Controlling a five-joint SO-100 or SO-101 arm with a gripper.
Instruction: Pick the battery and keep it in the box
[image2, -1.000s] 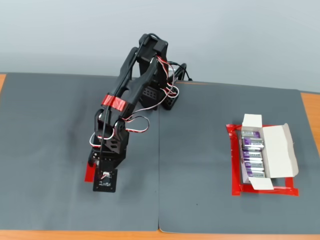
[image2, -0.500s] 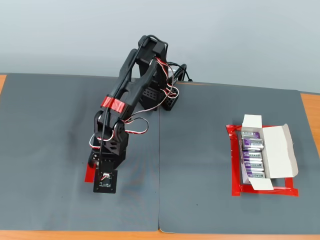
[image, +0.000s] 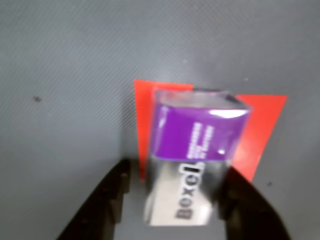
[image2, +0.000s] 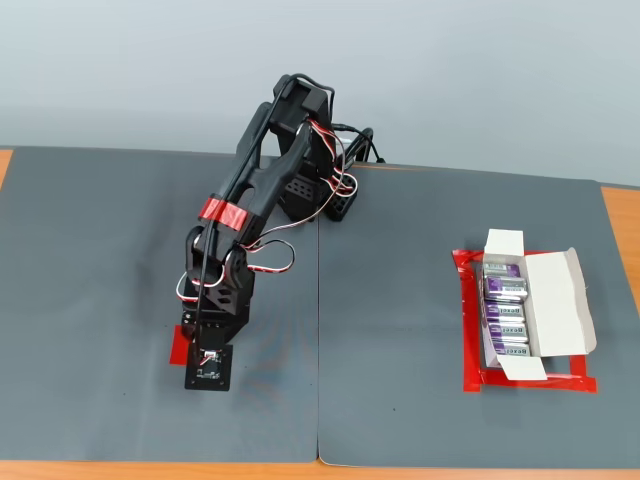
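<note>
The battery (image: 192, 160) was seen in the wrist view standing between the two dark fingers of the gripper (image: 172, 200), purple upper part away from the camera, silver lettered band nearest it. The fingers were set narrowly on either side of the silver end; whether both pads were actually pressed against it could not be told, since the picture was blurred and a thin gap seemed to be left on the left side. Directly beyond the battery a red tape patch (image: 260, 130) was seen on the grey mat (image: 65, 75).

In the fixed view the gripper (image2: 207, 368) was pointed down at the mat near the red patch, the battery hidden under the arm (image2: 255, 190). The box (image2: 545, 320) was placed well apart, far to the right in that view, flaps open inside a red tape rectangle (image2: 470, 385), with several purple batteries (image2: 507, 315) already laid in a row.

The battery was judged stiff, compact and fairly dense for its size, with a glossy wrap likely to slip. A hold across the two broad flat faces near mid-height was judged best; a hold low on the silver end alone might let it tilt when lifted.
</note>
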